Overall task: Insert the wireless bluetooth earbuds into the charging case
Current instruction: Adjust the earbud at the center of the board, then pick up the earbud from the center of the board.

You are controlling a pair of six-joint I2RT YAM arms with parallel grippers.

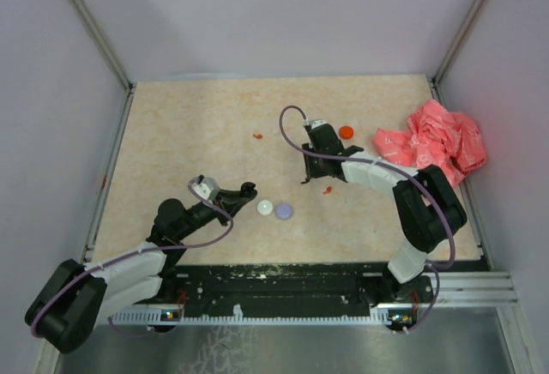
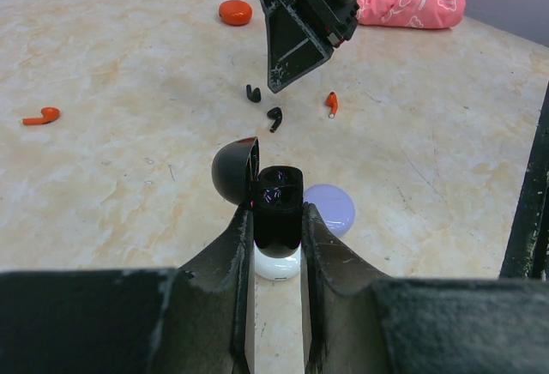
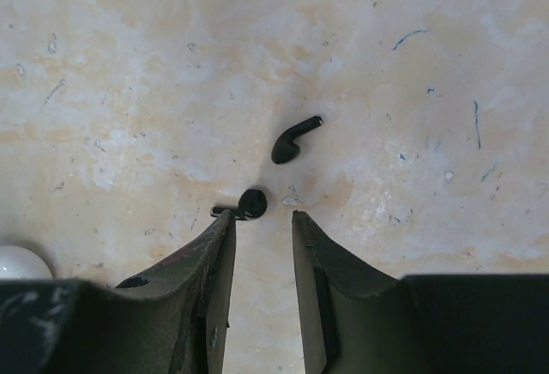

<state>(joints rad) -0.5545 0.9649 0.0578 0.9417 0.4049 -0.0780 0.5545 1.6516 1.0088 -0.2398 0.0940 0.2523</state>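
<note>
The wireless bluetooth earbuds [image 2: 274,118] in play were the two black ones. In the right wrist view the nearer black earbud [image 3: 250,203] lay on the table [image 3: 429,65] just ahead of the fingertips, at about eleven o'clock from the gap. The farther black earbud [image 3: 294,140] lay apart from it at one o'clock.

The right gripper [image 3: 262,220] hung over them with its jaws only slightly parted and nothing between them. The left gripper [image 1: 244,191] was clamped on the black charging case [image 2: 277,207], whose lid was swung open toward ten o'clock (the wells faced up). The case was held beside the white disc [image 2: 276,264], with the lilac disc [image 2: 330,208] at three o'clock of it.

The step in hand looked like the first pick. The next move likely called for nudging the right gripper toward eleven o'clock to centre the nearer bud, probably opening a little wider, and then descending squarely. A glancing finger could flick so small a piece away.
</note>
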